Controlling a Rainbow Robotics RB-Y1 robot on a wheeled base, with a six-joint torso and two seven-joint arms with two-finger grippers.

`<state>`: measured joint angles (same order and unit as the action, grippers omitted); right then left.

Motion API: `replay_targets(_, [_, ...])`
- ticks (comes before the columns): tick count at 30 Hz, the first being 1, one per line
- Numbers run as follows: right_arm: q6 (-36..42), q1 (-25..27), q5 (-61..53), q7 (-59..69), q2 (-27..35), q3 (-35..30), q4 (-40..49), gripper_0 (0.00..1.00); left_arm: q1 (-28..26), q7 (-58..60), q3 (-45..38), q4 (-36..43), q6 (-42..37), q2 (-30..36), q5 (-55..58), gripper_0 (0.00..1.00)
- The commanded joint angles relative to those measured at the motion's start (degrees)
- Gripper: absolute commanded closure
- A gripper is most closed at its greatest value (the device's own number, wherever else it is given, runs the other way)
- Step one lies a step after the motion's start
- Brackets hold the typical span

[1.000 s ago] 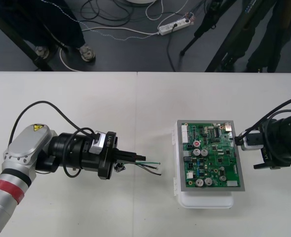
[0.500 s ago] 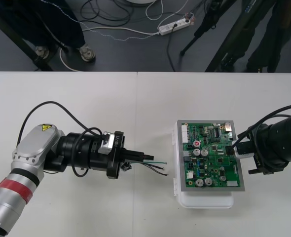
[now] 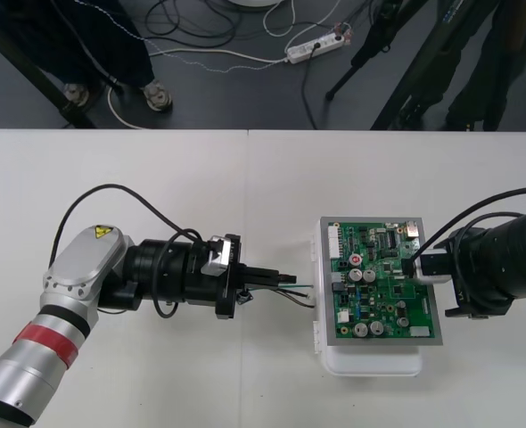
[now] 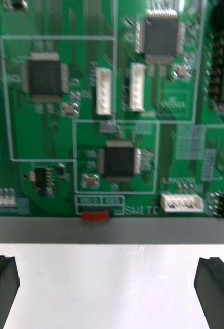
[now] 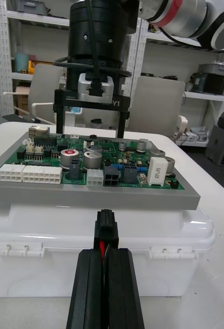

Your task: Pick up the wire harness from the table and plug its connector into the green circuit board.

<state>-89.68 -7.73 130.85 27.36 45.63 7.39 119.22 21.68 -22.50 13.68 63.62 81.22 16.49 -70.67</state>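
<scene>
table [image 3: 156,178]: carries the white base [image 3: 370,361]
green circuit board [image 3: 383,285]: on that base, just ahead of the left tool's tips
left tool [image 3: 285,278]: level; fingers pressed together on the wire harness [image 3: 303,294]; aimed at the board's near edge
right tool [image 4: 112,280]: fingers spread wide; over the board's opposite edge, pointing down
plug [image 5: 105,226]: black; juts from the left tool's tips; close before the base, not in the board

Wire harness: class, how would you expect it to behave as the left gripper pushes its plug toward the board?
The wire harness is probably light and floppy: its thin wires trail loose beside the left gripper. Pinched just behind the plug, that end should push fairly stiffly toward the board.
</scene>
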Motion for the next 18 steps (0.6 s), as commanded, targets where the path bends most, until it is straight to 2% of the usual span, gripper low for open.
replay_targets(1, [-0.3,1.1,1.3,3.7,-0.5,1.4,2.5,0.0,2.2,-2.3,0.8,0.4,-2.8,-2.3,-1.0,1.0])
replay_targets(18, [-0.3,1.2,5.6,3.2,-0.8,3.3,2.7,0.0,2.6,-1.8,4.3,0.4,-6.7,-4.0,-0.9,1.0])
